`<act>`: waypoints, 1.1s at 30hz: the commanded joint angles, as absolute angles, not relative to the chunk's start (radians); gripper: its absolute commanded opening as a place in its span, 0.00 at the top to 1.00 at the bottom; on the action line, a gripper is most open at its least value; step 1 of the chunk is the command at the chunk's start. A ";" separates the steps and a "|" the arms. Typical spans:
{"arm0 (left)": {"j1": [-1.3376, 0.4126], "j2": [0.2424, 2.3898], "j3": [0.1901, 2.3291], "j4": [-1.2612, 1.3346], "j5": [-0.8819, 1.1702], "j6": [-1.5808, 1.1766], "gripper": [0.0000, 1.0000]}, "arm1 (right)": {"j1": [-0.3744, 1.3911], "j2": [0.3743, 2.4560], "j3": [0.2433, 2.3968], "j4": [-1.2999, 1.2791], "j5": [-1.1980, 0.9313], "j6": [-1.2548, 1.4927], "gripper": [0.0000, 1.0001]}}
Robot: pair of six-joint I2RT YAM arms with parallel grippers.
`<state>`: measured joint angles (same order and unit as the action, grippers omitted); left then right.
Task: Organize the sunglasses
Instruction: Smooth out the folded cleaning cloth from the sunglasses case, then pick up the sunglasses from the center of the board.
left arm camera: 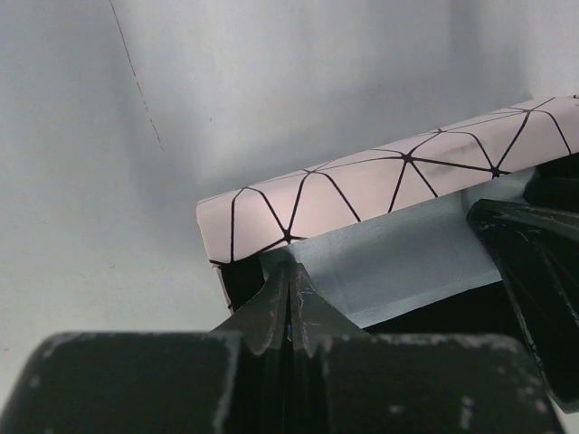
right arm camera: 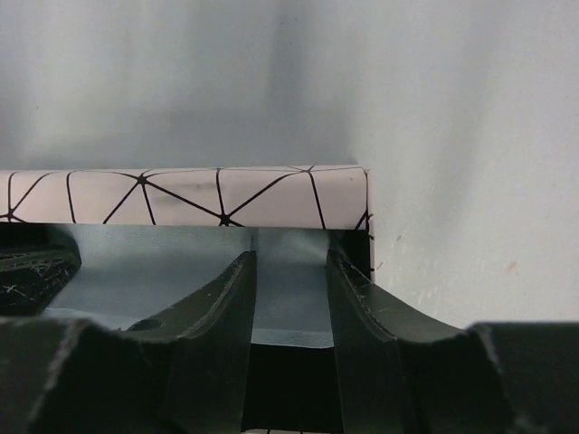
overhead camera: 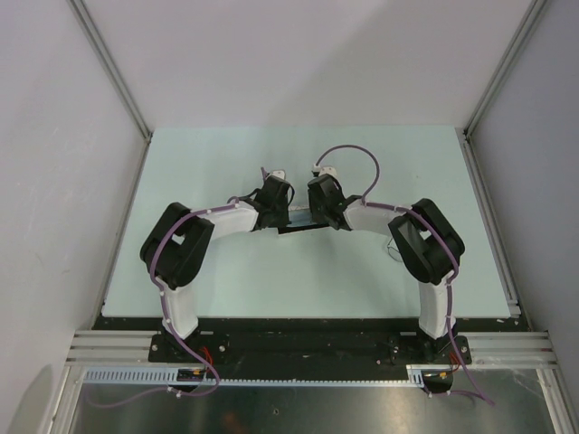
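A pink sunglasses case with black triangle lines lies at the table's middle, between the two grippers. In the left wrist view its pink body shows above a grey-blue cloth lying inside. My left gripper is shut, its tips pinched at the cloth's left corner. It meets the case from the left. My right gripper is open, its fingers standing apart over the cloth near the case's right end. A thin wire shape, possibly glasses, peeks out beside the right arm.
The pale green table ends at grey walls on the left, back and right. A metal rail runs along the near edge by the arm bases. A purple cable loops above the right wrist.
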<state>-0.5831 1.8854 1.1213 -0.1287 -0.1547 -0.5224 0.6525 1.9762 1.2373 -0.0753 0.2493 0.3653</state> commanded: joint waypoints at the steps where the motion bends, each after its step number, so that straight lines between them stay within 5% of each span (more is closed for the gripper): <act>1: -0.584 1.902 1.124 -0.127 -0.161 -0.512 0.96 | 0.649 1.985 1.276 -0.114 0.293 0.357 0.56; 18: -0.584 1.864 1.149 -0.149 -0.164 -0.502 0.94 | 0.655 1.873 1.282 -0.058 0.278 0.327 0.35; 33: -0.583 1.625 1.187 -0.218 -0.192 -0.482 0.71 | 0.586 1.588 1.312 -0.377 0.314 0.409 0.32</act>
